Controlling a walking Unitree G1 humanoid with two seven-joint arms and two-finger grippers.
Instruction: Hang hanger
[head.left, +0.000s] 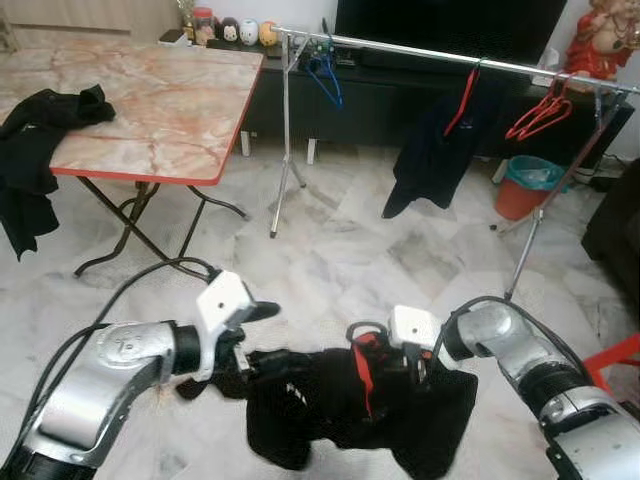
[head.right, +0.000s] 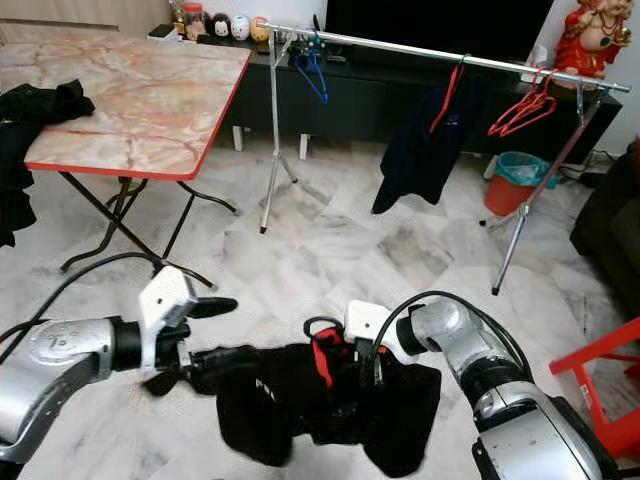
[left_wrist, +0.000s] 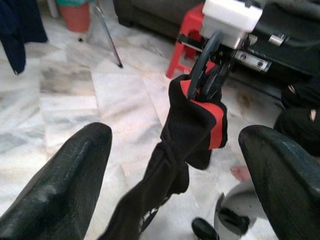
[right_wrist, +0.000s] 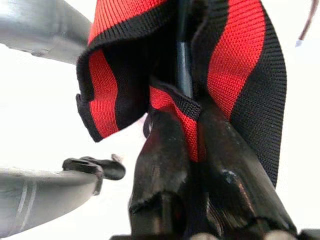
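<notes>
Hanger (head.left: 362, 335) sits low before the robot, black hook poking up, carrying a black shirt (head.left: 352, 405) with a red-and-black collar; right gripper (head.left: 372, 362) is clamped tight on collar and hanger neck together; left gripper (head.left: 236, 368) is at the shirt's sleeve end, fingers (left_wrist: 60, 182) spread wide in the wrist view, gripping nothing; clothes rail (head.left: 440, 55) stands well beyond, across the marble floor (head.left: 340, 250), beside the folding table (head.left: 160, 110).

Bright even indoor light, soft shadows, sharp head views, blown-out white background behind right wrist's mostly sharp close-up
</notes>
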